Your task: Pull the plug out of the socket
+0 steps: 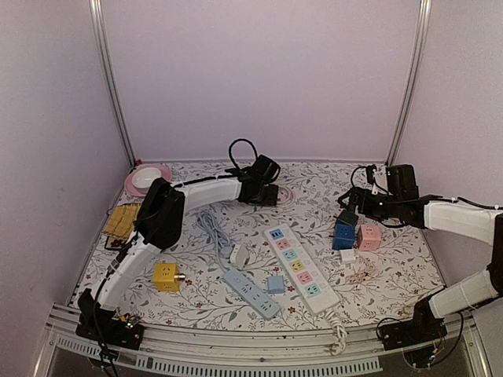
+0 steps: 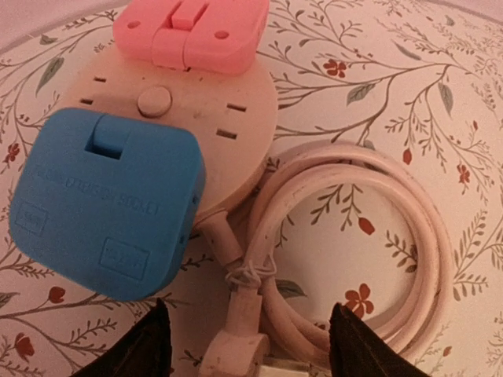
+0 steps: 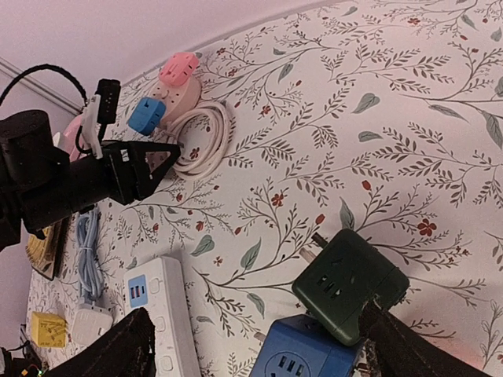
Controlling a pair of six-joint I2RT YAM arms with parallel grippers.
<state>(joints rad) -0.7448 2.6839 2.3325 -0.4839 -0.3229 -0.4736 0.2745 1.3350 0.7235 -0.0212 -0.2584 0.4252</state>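
Plug on socket, cord beside

Two power strips, four big cube adapters, one pink plate, one round socket — two plugs in it.

Beyond the left tool, the top edge cuts off the pink plug; the raised lettering on the blue plug is too blurred to read. Below the right tool, the bottom edge crops the blue cube, and one finger covers a corner of the green plug.
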